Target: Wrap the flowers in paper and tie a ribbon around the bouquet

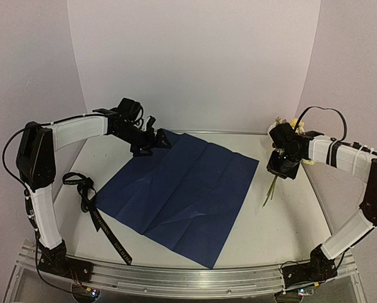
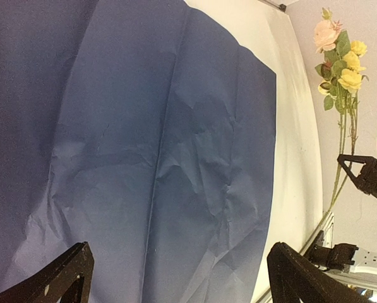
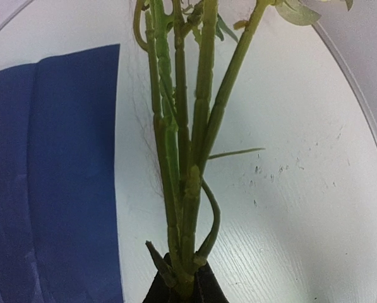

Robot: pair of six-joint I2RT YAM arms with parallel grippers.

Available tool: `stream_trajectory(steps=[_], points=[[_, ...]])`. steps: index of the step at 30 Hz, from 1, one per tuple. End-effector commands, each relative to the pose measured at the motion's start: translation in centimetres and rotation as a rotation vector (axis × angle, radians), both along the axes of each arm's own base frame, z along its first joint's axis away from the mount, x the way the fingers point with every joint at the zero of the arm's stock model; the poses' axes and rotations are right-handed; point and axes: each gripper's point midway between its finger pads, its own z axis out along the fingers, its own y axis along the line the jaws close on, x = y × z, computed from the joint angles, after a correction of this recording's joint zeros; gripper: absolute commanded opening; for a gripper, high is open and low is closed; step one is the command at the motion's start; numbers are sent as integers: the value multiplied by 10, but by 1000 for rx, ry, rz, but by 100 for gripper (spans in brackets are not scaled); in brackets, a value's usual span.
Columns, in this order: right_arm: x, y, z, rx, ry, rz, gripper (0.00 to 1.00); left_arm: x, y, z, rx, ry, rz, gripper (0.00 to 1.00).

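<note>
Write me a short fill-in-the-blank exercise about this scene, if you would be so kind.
The paper lies flat with its ____ face up.
The right tool grips the flowers by their ____.
The left tool hangs ____ over the paper.
In the top view, the ribbon lies to the ____ of the paper.
Missing words: navy; stems; open; left.

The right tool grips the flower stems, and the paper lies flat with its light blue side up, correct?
Not quite: the paper lies flat with its dark navy side up, as the top external view shows. The right tool does grip the flowers by their stems.
</note>
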Motion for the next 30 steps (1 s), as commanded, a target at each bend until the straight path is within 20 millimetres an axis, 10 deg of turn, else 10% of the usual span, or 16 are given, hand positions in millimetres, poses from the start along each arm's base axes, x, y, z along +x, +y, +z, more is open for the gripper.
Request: stream_trajectory(steps=[1,14,30], points=[[17,2,55,-113,-121,66,0,8,1,2,-38,-1,39,99],[38,109,114,-117,-241,407,0,9,10,-22,-42,60,115,99],[46,291,91,4,-267,771,0,7,64,-62,23,138,299,98]])
